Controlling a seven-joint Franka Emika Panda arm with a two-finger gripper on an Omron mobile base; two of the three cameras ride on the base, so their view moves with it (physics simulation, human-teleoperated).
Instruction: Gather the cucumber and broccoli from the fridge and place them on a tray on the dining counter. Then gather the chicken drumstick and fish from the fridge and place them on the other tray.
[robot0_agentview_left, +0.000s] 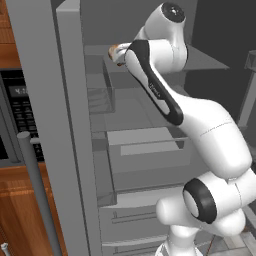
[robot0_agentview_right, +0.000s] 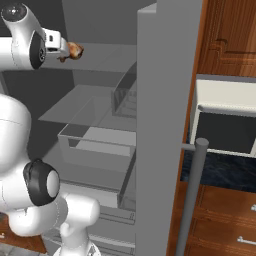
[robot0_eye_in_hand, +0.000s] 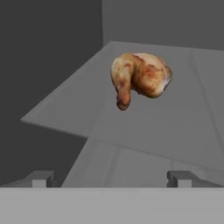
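The chicken drumstick (robot0_eye_in_hand: 140, 78) is seen lying on an upper shelf (robot0_eye_in_hand: 144, 127) inside the fridge (robot0_agentview_right: 167, 125); the tool (robot0_eye_in_hand: 111, 178) is held before it, fingers spread wide apart, nothing gripped

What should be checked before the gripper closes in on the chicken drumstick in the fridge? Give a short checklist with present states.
1. Fridge door open, shelf reachable: ok.
2. Chicken drumstick lying in plain sight on the upper shelf: ok.
3. Gripper open, nothing between the fingertips: ok.
4. Drumstick between the fingers: not ok, it lies ahead of them.
5. Gripper centred on the drumstick: not ok, the drumstick sits a little to the right in the hand view.
6. Shelf around the drumstick free of other items: ok where visible.
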